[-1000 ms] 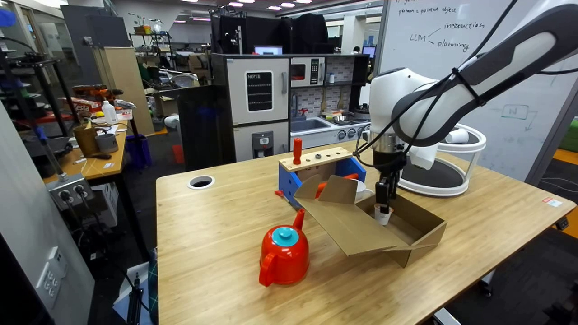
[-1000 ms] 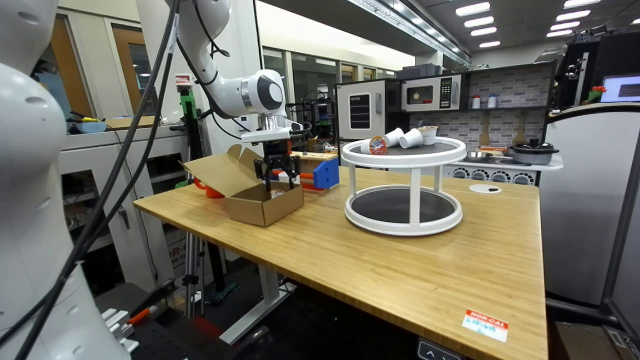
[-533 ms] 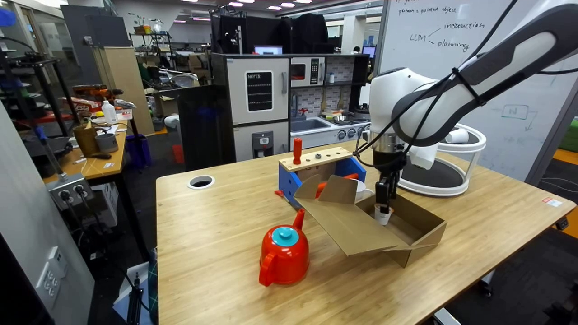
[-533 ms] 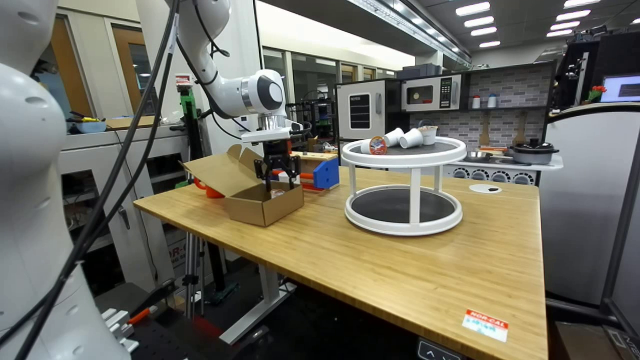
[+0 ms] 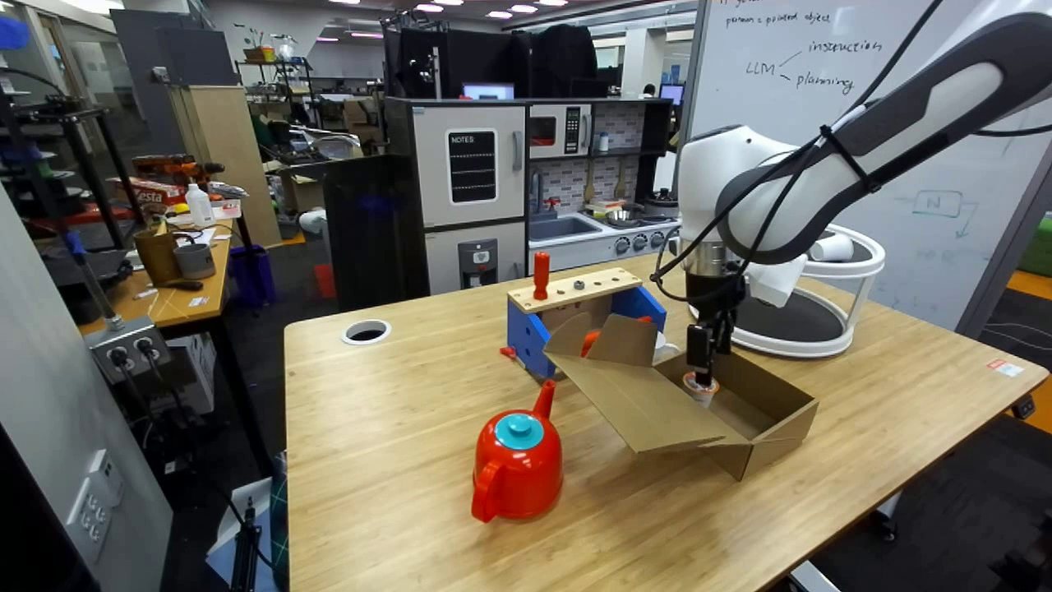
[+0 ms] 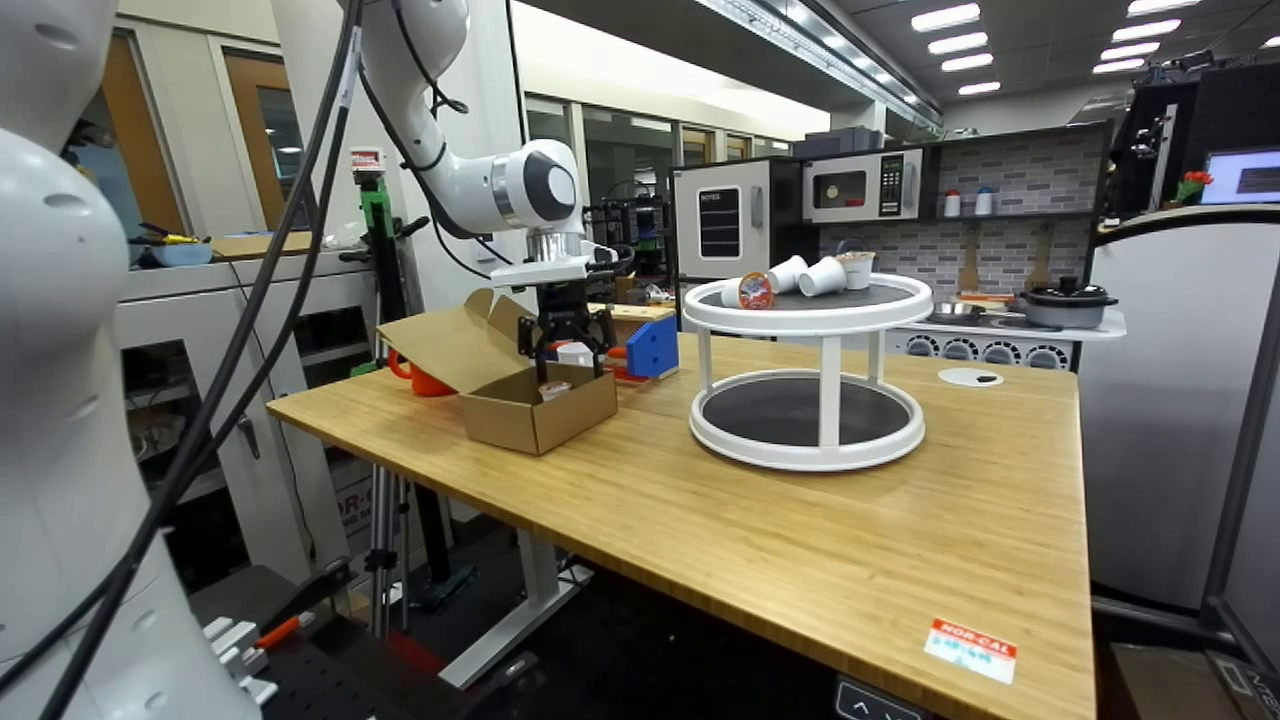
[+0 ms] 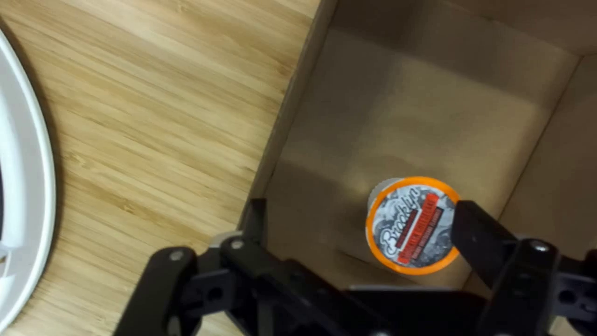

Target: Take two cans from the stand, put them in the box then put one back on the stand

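Brown box partly hides one can in an exterior view

An exterior view looks down over the table, teapot near. Beside the arm, an exterior view looks less steeply, box left, stand right. Both exterior views face the far kitchen, sharing box and stand. The wrist view faces down, close over the box, stand left.

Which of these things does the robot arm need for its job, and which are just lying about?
Part of the job:
end effector
can in the cardboard box
cans on the white two-tier stand

Just lying about:
red teapot
toy workbench
toy kitchen in the background
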`<act>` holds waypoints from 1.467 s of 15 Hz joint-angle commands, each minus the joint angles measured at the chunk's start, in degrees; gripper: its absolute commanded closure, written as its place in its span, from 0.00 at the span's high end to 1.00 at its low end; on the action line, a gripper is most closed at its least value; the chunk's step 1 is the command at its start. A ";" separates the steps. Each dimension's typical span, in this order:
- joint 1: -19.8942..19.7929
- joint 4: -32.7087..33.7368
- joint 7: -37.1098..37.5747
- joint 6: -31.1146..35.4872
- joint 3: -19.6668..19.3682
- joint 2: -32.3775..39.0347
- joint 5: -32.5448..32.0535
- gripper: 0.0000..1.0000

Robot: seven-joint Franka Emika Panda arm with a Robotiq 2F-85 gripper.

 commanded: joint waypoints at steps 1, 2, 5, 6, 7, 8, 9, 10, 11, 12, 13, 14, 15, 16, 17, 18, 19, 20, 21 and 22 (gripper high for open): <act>-2.02 1.07 -2.00 -1.95 -0.24 -0.05 0.98 1.00; -2.50 0.99 -2.49 -1.82 -0.43 -0.19 0.92 1.00; -3.84 0.85 -3.67 -2.06 -0.28 -0.34 1.97 1.00; -4.18 0.86 -4.08 -2.24 -0.15 -0.31 2.47 1.00; -4.43 0.96 -4.53 -2.63 -0.02 -0.27 3.02 1.00; -4.56 1.08 -4.92 -2.98 0.05 -0.22 3.55 1.00; -4.58 1.10 -5.09 -3.11 0.02 -0.18 3.82 1.00; -3.74 0.38 -3.31 -1.08 -0.62 -0.01 2.42 1.00; -3.75 0.38 -3.36 -1.11 -0.61 -0.01 2.47 1.00; -3.72 0.37 -3.35 -1.11 -0.61 -0.01 2.46 1.00; -3.70 0.36 -3.35 -1.11 -0.60 -0.01 2.46 1.00; -3.58 0.11 -3.94 -1.32 -0.32 -0.55 2.39 1.00; -3.42 -0.23 -4.91 -1.60 0.11 -1.19 2.20 1.00; -3.25 -0.49 -6.02 -2.03 0.75 -1.82 2.19 1.00; -3.21 -0.56 -7.83 -2.83 1.68 -2.36 2.75 1.00; -3.06 -0.31 -9.35 -3.85 2.60 -2.83 3.29 1.00; -2.76 -0.64 -9.94 -3.61 3.18 -3.33 3.18 1.00; -2.61 -0.71 -10.68 -3.97 3.82 -4.11 3.45 1.00; -2.69 -0.80 -11.25 -3.76 4.29 -4.88 4.10 1.00; -2.82 -0.91 -11.55 -3.41 4.50 -5.61 4.68 1.00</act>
